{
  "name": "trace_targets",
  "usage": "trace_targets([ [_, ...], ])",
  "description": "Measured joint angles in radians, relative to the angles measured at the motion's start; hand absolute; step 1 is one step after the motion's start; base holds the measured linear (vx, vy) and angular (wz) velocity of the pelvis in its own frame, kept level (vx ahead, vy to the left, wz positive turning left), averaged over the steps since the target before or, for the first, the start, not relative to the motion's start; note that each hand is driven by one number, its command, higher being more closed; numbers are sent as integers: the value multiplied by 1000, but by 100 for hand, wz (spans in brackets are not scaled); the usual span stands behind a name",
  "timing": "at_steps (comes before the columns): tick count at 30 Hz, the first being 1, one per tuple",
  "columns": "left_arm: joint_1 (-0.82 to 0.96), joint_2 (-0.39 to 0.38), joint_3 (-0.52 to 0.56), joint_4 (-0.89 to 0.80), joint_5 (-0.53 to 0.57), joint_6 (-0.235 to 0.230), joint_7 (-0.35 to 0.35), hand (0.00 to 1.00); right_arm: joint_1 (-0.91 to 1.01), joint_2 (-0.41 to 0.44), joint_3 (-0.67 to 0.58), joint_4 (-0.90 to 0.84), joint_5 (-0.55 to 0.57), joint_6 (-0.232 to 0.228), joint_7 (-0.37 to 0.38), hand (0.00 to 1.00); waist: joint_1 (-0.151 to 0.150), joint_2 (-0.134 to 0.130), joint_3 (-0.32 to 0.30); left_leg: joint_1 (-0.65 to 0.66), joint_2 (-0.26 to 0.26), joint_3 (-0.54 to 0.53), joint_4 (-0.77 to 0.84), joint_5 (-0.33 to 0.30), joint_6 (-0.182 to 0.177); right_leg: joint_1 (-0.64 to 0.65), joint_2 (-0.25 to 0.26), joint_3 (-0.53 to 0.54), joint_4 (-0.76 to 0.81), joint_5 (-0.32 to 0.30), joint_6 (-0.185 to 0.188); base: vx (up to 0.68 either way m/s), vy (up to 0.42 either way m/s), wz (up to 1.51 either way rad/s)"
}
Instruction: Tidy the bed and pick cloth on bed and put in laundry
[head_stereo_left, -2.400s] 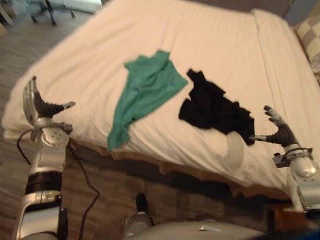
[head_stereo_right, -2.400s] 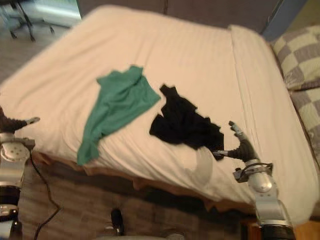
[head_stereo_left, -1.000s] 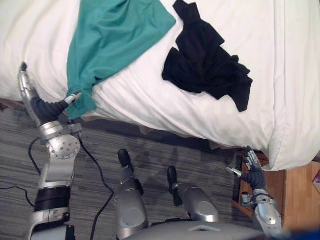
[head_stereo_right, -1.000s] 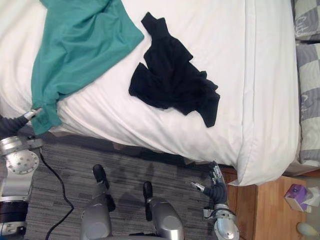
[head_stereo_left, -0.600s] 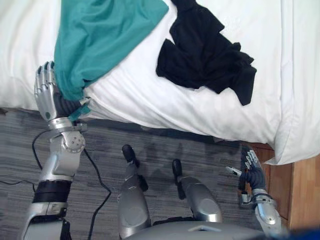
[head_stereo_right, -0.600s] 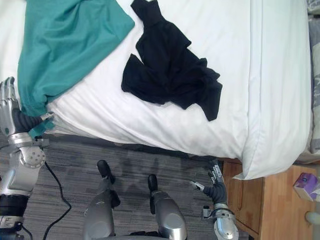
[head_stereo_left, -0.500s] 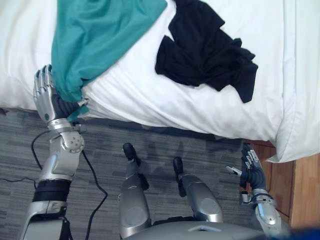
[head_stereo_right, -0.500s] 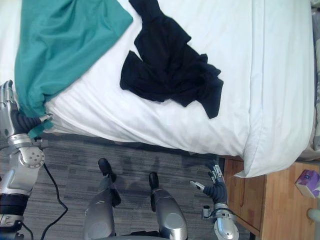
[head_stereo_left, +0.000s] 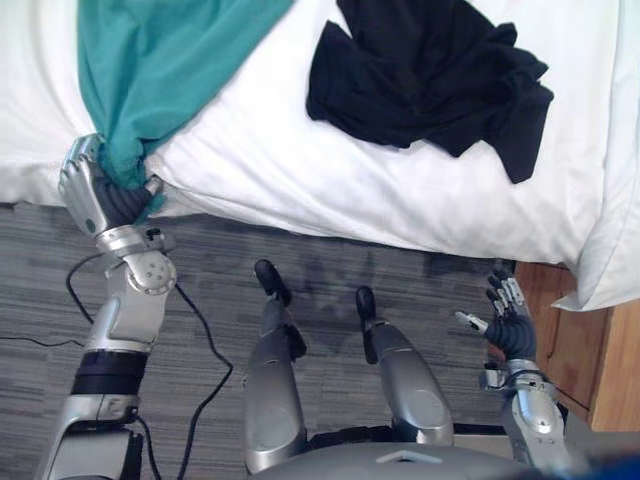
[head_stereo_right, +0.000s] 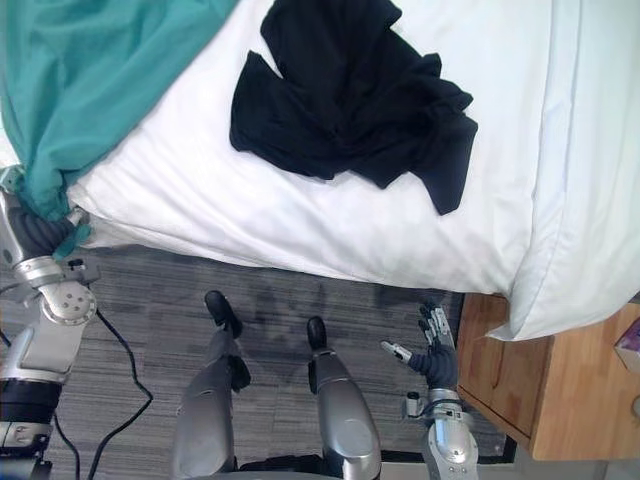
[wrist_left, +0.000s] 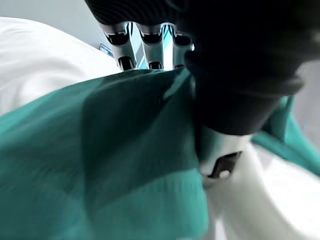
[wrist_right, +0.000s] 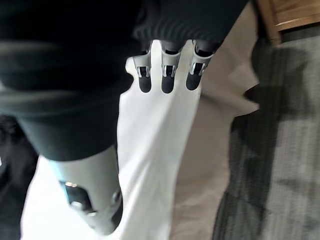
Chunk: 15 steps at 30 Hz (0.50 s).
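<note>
A green cloth (head_stereo_left: 160, 70) lies spread on the white bed (head_stereo_left: 330, 200), its lower end hanging over the near edge. My left hand (head_stereo_left: 100, 195) is at that edge with its fingers curled round the bunched end. In the left wrist view the fingers (wrist_left: 150, 47) sink into the green cloth (wrist_left: 100, 165) and the thumb presses on it. A crumpled black cloth (head_stereo_right: 350, 90) lies to its right on the sheet, untouched. My right hand (head_stereo_left: 507, 325) hangs low over the floor by the bed's near right corner, fingers (wrist_right: 167, 75) straight and holding nothing.
A wooden nightstand (head_stereo_right: 520, 370) stands right beside the right hand. The white sheet (wrist_right: 150, 150) drapes down the bed's side. Grey carpet (head_stereo_left: 220, 280) runs along the near edge of the bed.
The camera has shifted, so the bed sits higher in view. My left hand's fingers, straight half a second ago, have curled round the green cloth's hanging end. The right hand has come down low.
</note>
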Motion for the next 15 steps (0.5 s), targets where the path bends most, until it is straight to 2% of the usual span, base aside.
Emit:
trace_targets([
  [2, 0, -4, 0, -26, -1, -2, -2, 100, 0, 0, 0, -18, -1, 2, 0, 0, 0, 0, 0, 0, 0, 0, 0, 0, 0, 0, -1, 0, 0, 0, 0, 0, 0, 0],
  [7, -1, -6, 0, -74, -30, -54, -46, 100, 42, 0, -1, -57, -1, 8, 0, 0, 2, 9, 6, 8, -2, 2, 0, 0, 0, 2, -3, -1, 8, -1, -1, -3, 1, -1],
  [13, -32, -1, 18, -139, -36, -138, -98, 100, 74, 0, -10, -63, -7, 9, 3, 0, 2, 35, -2, 39, -3, 7, 0, 0, 1, 28, -5, -4, 11, -4, -4, -5, 0, -2],
  [15, -180, 69, 20, -137, -73, -148, -158, 100, 73, -7, -22, -66, -15, 9, 12, 0, 4, 42, -7, 64, -4, 10, 0, 1, 1, 50, -6, -3, 18, -4, -4, -32, 5, -3],
])
